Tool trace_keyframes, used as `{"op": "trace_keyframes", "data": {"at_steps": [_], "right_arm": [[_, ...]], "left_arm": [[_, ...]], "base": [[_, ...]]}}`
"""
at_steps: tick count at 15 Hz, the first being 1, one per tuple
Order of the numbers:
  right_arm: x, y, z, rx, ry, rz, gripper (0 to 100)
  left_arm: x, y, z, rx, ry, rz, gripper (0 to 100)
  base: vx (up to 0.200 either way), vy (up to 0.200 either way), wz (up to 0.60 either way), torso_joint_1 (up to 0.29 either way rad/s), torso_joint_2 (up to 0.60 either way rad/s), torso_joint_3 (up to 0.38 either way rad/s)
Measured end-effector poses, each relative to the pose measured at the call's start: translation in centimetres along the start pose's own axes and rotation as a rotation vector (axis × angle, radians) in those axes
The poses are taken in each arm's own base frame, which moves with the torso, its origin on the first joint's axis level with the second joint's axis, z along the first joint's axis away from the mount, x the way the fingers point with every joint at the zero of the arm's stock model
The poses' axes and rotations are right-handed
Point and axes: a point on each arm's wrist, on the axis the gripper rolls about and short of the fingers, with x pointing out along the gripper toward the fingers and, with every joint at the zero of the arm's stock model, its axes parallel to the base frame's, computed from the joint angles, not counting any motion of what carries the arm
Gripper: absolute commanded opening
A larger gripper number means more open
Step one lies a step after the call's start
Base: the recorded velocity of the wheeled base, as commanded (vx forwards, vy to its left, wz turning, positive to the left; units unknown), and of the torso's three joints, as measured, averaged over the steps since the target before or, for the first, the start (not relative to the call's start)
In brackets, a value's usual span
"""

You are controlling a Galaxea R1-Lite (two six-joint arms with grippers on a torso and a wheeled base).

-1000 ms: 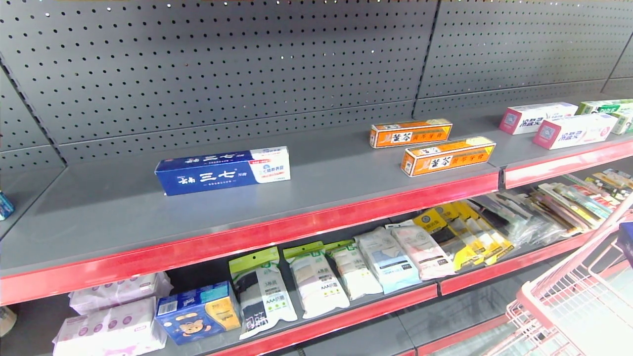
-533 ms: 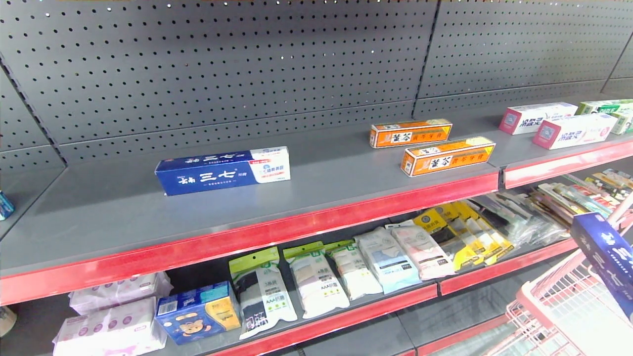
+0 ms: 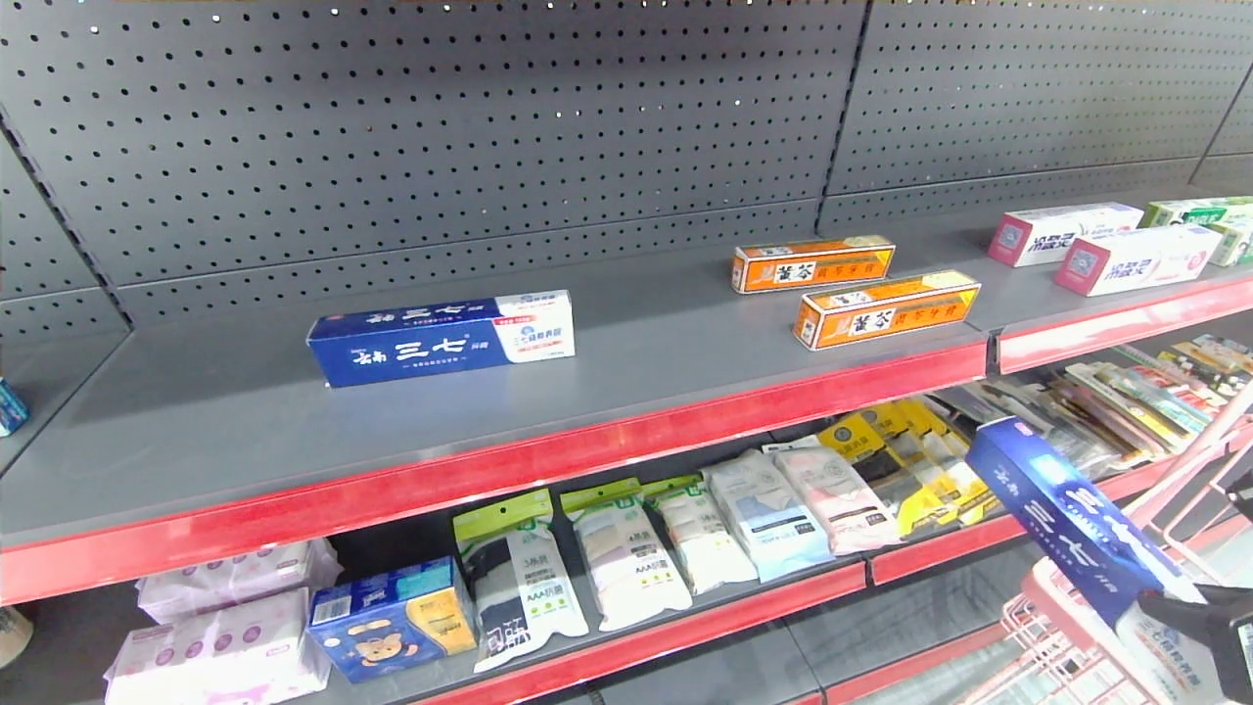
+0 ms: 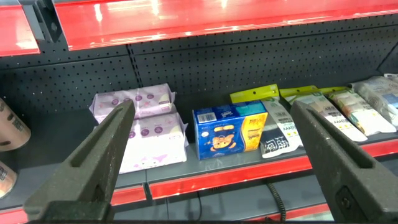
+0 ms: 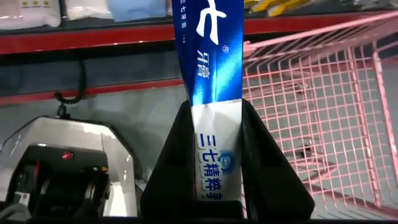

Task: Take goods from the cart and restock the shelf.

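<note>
My right gripper (image 3: 1199,617) is shut on the white end of a blue toothpaste box (image 3: 1067,524), which slants up and left above the pink wire cart (image 3: 1096,627) at the lower right of the head view. The right wrist view has the same toothpaste box (image 5: 210,56) clamped between the two dark fingers (image 5: 177,162), with the cart (image 5: 323,118) beside it. A matching blue toothpaste box (image 3: 440,338) lies on the grey upper shelf (image 3: 245,431). My left gripper (image 4: 217,155) is open and holds nothing, low in front of the lower shelf.
Two orange boxes (image 3: 852,289) and white-and-pink boxes (image 3: 1101,245) lie further right on the upper shelf. The lower shelf holds tissue packs (image 3: 225,627), a blue carton (image 3: 392,617) and several bagged goods (image 3: 685,539). Red price rails edge both shelves.
The blue toothpaste box has stayed in my right gripper and moved left toward the shelf. The shelf goods have not moved.
</note>
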Motion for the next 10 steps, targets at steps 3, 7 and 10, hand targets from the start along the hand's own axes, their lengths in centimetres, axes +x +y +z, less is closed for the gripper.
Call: {"op": "trace_keyframes", "data": {"at_steps": [3, 7, 10], "right_arm": [[-0.2, 1.4, -0.3, -0.053, -0.021, 0.074, 0], [-1.1, 3.3, -1.0, -0.144, -0.014, 0.171, 0], [-1.5, 3.5, -1.2, -0.165, -0.021, 0.168, 0]], "left_arm": [[0.0, 0.0, 0.0, 0.0, 0.0, 0.0, 100], [0.0, 0.0, 0.0, 0.0, 0.0, 0.0, 100], [0.0, 0.0, 0.0, 0.0, 0.0, 0.0, 100]], "base": [[0.0, 0.0, 0.0, 0.0, 0.0, 0.0], [0.0, 0.0, 0.0, 0.0, 0.0, 0.0], [0.0, 0.0, 0.0, 0.0, 0.0, 0.0]]}}
